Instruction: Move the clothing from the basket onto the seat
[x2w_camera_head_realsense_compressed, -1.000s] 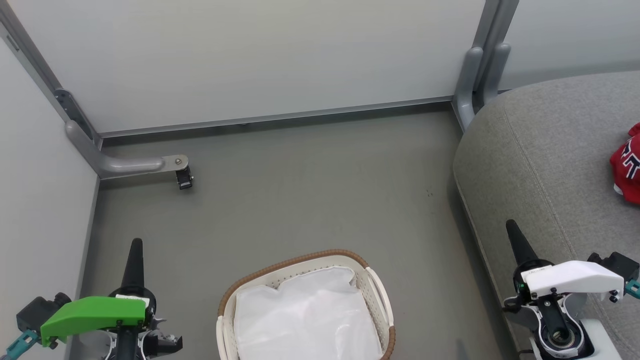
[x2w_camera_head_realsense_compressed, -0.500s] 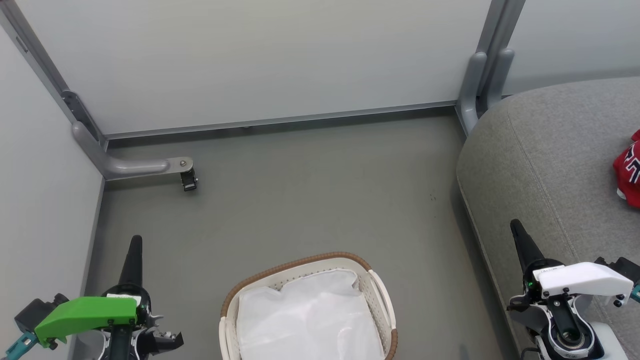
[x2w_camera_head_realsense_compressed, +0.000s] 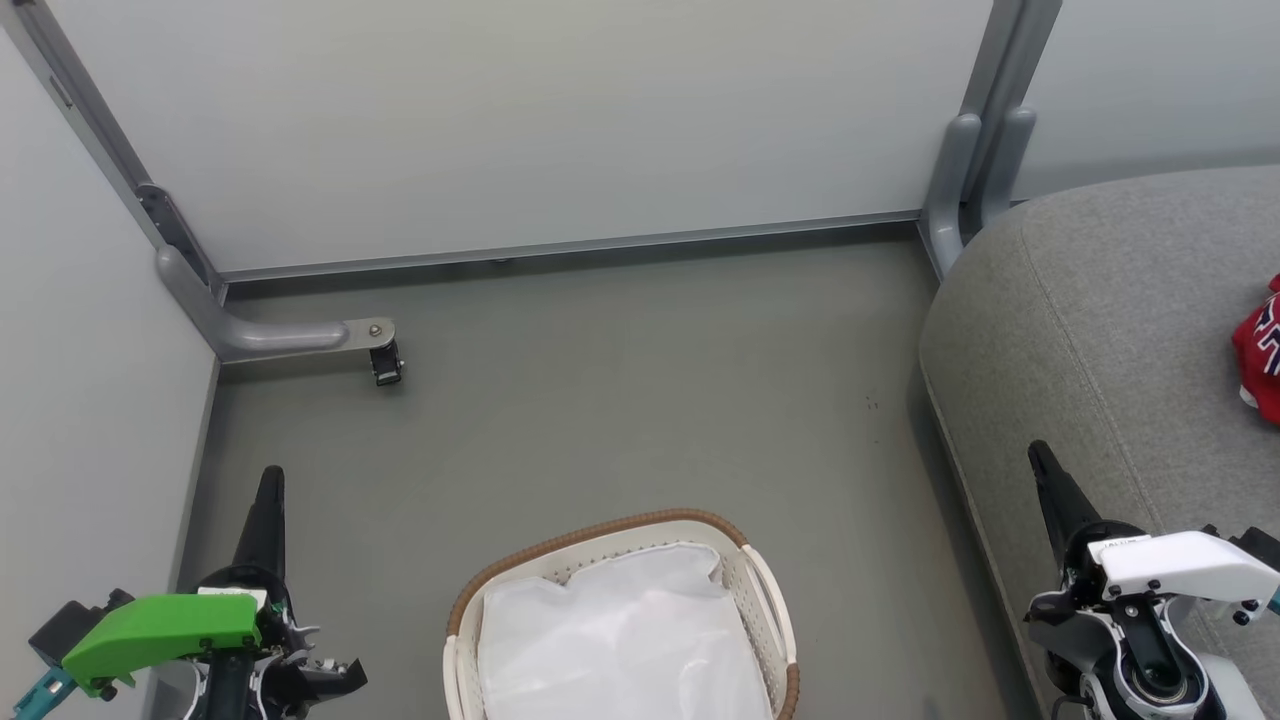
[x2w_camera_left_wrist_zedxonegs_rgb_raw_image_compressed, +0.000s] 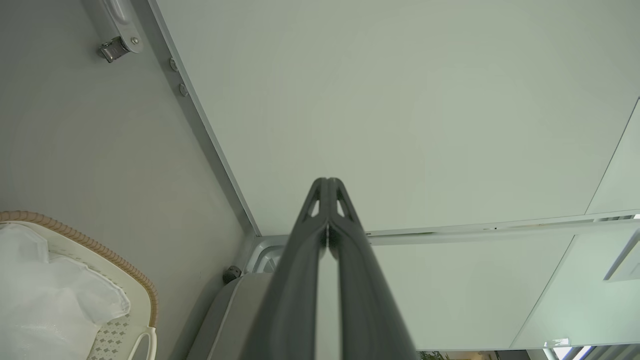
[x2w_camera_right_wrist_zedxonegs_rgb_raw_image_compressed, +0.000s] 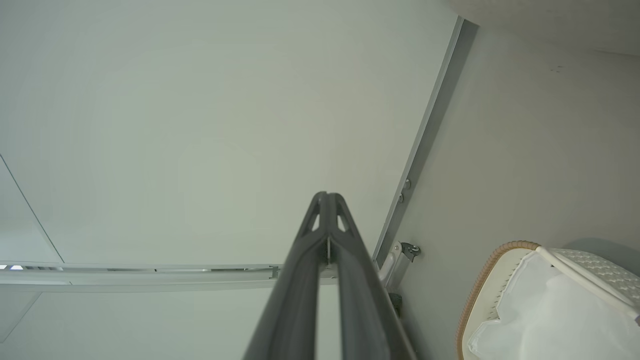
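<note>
A: Clothing (x2w_camera_head_realsense_compressed: 1262, 350): place and lie?
B: Red bundle on the seat (x2w_camera_head_realsense_compressed: 1100, 330), cut off by the head view's right edge; long axis cannot be told.
A: Basket (x2w_camera_head_realsense_compressed: 600, 529)?
B: On the floor (x2w_camera_head_realsense_compressed: 620, 400) between the arms, white liner (x2w_camera_head_realsense_compressed: 620, 640) inside; near end cut off, axis unclear.
A: Left gripper (x2w_camera_head_realsense_compressed: 271, 473)?
B: Fingers pressed together, empty, pointing toward the far wall (x2w_camera_head_realsense_compressed: 550, 120).
A: Right gripper (x2w_camera_head_realsense_compressed: 1038, 450)?
B: Likewise clenched on nothing, seen against the seat's edge.
</note>
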